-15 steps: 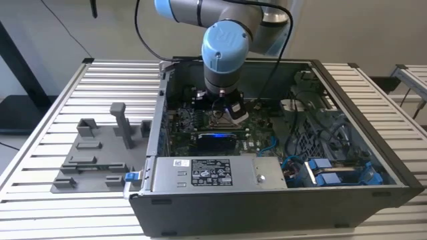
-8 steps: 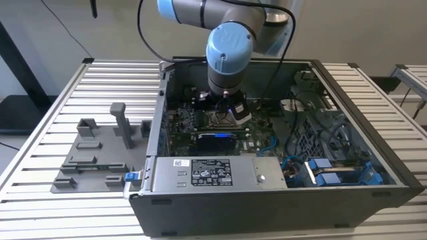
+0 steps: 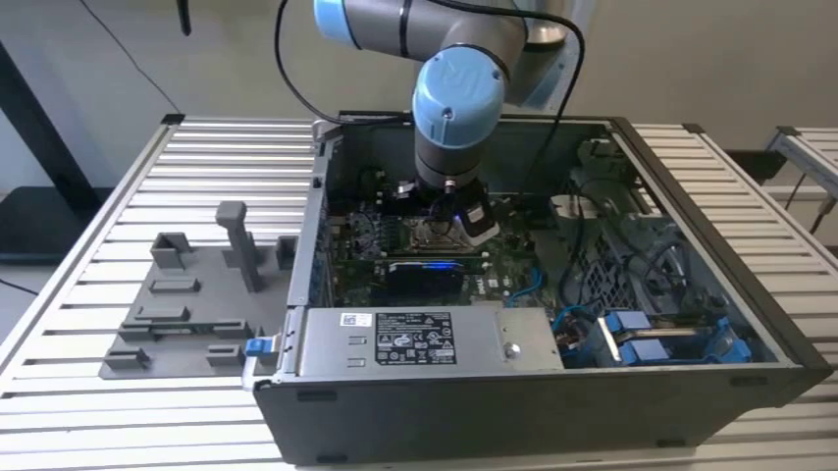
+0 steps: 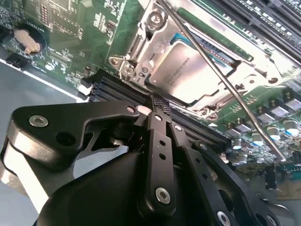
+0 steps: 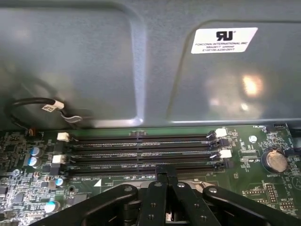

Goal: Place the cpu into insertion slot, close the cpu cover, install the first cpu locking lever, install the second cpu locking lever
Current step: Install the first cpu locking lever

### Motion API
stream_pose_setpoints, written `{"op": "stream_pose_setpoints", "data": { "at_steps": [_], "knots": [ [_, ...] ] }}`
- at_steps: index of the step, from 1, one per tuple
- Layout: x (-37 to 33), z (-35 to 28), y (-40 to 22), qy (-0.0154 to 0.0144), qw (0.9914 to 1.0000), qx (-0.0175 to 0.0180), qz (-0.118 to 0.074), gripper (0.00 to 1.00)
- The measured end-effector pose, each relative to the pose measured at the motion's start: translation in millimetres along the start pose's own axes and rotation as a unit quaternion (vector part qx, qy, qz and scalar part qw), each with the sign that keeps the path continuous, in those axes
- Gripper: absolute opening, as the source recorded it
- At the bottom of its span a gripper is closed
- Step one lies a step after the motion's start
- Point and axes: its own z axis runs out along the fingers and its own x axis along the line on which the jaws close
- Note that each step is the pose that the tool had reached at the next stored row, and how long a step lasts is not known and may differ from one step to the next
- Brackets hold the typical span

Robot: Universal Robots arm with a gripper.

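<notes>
**Operator:** Where is my arm?

**Spotter:** Your grey-and-blue jointed robot arm point(image 3: 458, 98) reaches down into the open dark-grey metal computer case point(image 3: 707, 373), which stands on the pale slatted surface point(image 3: 196, 157). Its tip hangs over the green circuit board point(image 3: 347, 245), behind the silver labelled power-supply box point(image 3: 419, 339).

**Operator:** And the fingers?

**Spotter:** Your black fingers point(image 4: 158, 120) are pressed together, and I see nothing pinched between them. In the second wrist view their ridged tip sits just beside one edge of the socket, above the long black memory slots point(image 5: 141, 150).

**Operator:** Where's the cpu?

**Spotter:** The small flat square silver-grey cpu point(image 4: 188, 70) lies inside the square metal-rimmed insertion slot point(image 4: 212, 98). The thin silvery square cpu cover point(image 4: 162, 33) frames it. I cannot tell whether that plate is pressed fully flat.

**Operator:** The levers?

**Spotter:** You have one thin bare steel lever rod point(image 4: 225, 82) crossing slantwise over the cpu's face. I cannot tell whether either end is hooked down.

**Operator:** Anything else nearby?

**Spotter:** A round silver coin battery point(image 5: 275, 160) sits on the board near the slots. On the exterior view's left of the case, a grey plastic parts fixture point(image 3: 183, 304) rests on the surface, well apart from your fingers.
</notes>
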Motion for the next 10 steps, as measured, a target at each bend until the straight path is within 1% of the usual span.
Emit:
{"op": "stream_pose_setpoints", "data": {
  "at_steps": [3, 4, 7, 10],
  "knots": [
    [-1.1, 1.1, 0.6, -0.0001, 1.00000, -0.0001, 0.000, 0.11],
    [-1.7, 2.2, 0.9, -0.0004, 1.00000, -0.0014, 0.000, 0.11],
    [-1.8, 2.3, 1.6, -0.0002, 1.00000, -0.0001, 0.000, 0.11],
    [-2.3, 3.4, 2.4, -0.0002, 1.00000, -0.0005, 0.000, 0.11]
  ]
}}
